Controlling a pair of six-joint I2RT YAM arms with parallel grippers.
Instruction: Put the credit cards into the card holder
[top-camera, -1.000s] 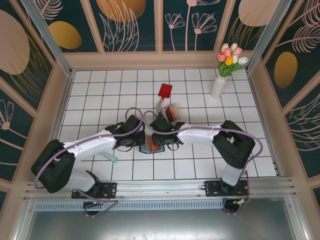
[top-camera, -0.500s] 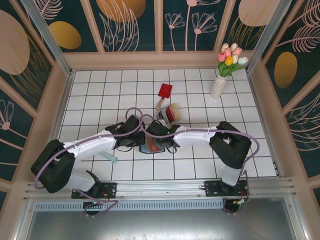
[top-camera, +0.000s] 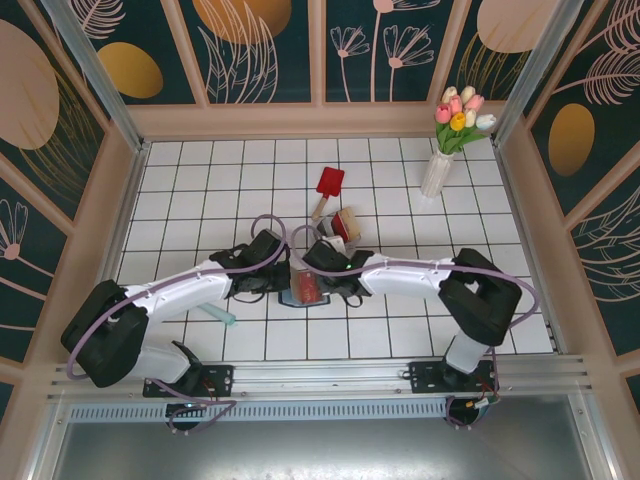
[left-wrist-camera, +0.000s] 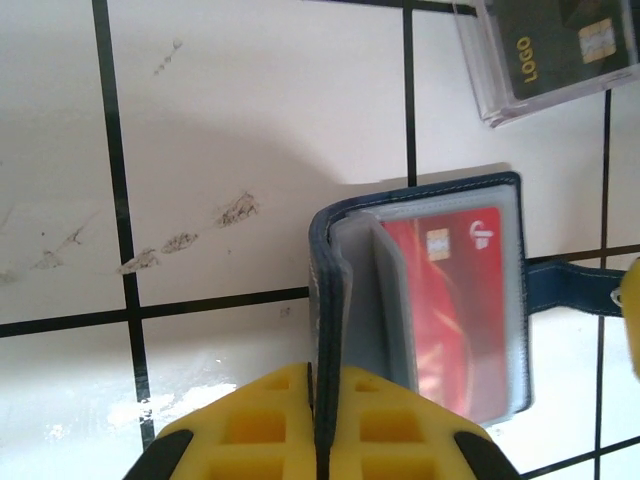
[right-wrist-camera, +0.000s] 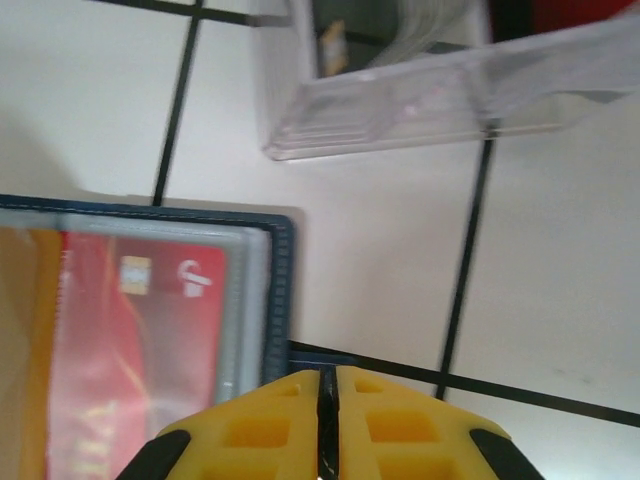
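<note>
The card holder (left-wrist-camera: 322, 300), a navy wallet, lies open on the white tiles with a red credit card (left-wrist-camera: 455, 300) tucked in its grey-blue slots. My left gripper (left-wrist-camera: 324, 405) is shut on the raised navy cover flap. In the right wrist view the same red card (right-wrist-camera: 140, 330) shows beside a yellow-orange card (right-wrist-camera: 20, 340) at the frame's left edge. My right gripper (right-wrist-camera: 328, 395) is shut on the wallet's navy snap tab (right-wrist-camera: 320, 352). From above, both grippers meet at the wallet (top-camera: 303, 290), left gripper (top-camera: 284, 282) on its left, right gripper (top-camera: 328, 288) on its right.
A clear plastic box (left-wrist-camera: 545, 55) holding a dark card lies just beyond the wallet, and it shows from above as the clear box (top-camera: 340, 225). A red spatula (top-camera: 328, 185) lies behind it. A white vase of tulips (top-camera: 440, 170) stands far right.
My right gripper's jaws have closed on the snap tab, and the right arm has shifted slightly at the wallet's right side. The left gripper holds the cover as before.
</note>
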